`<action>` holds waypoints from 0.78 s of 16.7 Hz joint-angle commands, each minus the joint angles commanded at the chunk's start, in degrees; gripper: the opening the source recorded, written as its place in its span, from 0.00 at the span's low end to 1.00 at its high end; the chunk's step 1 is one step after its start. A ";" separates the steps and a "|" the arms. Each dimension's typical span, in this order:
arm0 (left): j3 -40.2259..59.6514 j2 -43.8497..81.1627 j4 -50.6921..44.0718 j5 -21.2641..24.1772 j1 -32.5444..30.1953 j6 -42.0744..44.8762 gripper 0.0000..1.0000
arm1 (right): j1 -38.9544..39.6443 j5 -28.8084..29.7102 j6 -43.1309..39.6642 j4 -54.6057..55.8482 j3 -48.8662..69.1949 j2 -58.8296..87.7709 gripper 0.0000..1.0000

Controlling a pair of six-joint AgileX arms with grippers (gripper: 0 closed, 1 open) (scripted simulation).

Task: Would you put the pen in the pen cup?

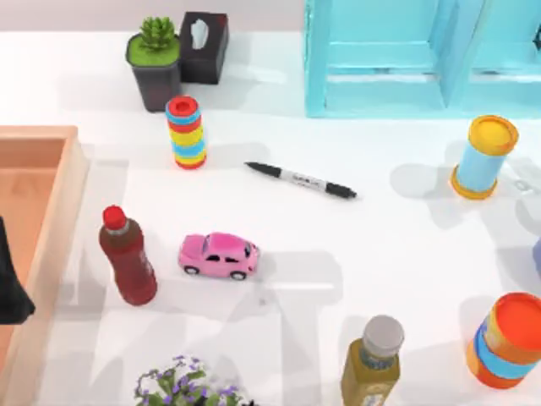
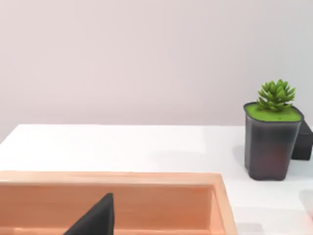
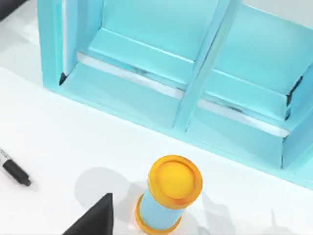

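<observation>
Because the pen [image 1: 301, 180] lies flat on the desk [image 1: 380, 254], a shallow pinch may slip off; jaw state cannot be told.

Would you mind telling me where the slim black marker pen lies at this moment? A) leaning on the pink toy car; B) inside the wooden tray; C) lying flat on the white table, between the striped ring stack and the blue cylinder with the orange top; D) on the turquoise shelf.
C: the slim black marker pen lies flat on the white table, apart from everything else.
</observation>
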 joint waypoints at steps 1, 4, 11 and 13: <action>0.00 0.00 0.00 0.00 0.00 0.00 1.00 | 1.26 0.36 -1.23 -3.41 6.12 5.90 1.00; 0.00 0.00 0.00 0.00 0.00 0.00 1.00 | 5.17 1.48 -5.01 -13.88 24.91 24.14 1.00; 0.00 0.00 0.00 0.00 0.00 0.00 1.00 | 14.02 3.94 -13.52 -37.06 67.17 65.47 1.00; 0.00 0.00 0.00 0.00 0.00 0.00 1.00 | 16.20 4.57 -15.63 -42.77 77.69 75.77 1.00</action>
